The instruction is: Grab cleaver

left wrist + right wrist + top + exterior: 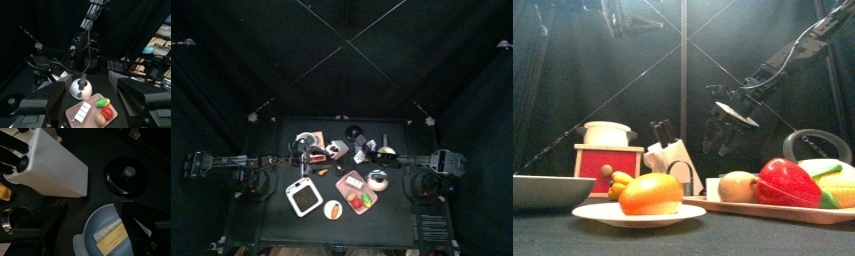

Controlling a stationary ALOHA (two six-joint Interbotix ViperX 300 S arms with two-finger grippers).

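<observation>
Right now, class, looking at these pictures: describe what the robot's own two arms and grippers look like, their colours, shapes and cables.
Both arms are slim, jointed and black, built of thin links. The right arm carries loose black cables along it and a pale patch near its wrist. The left gripper has two broad, blocky matte-black jaws with flat faces. The right gripper has two similar dark, chunky jaws with squared edges. No clear markings show.

Small black table point(281, 135), crowded. At the near edge sit a white plate point(640, 216) with a toy carrot point(651, 194), a grey bowl point(547, 189) to its left and a pink tray point(767, 209) of toy food to its right. Behind them stand a white knife block point(675, 161) and a red toy box point(607, 166).
</observation>
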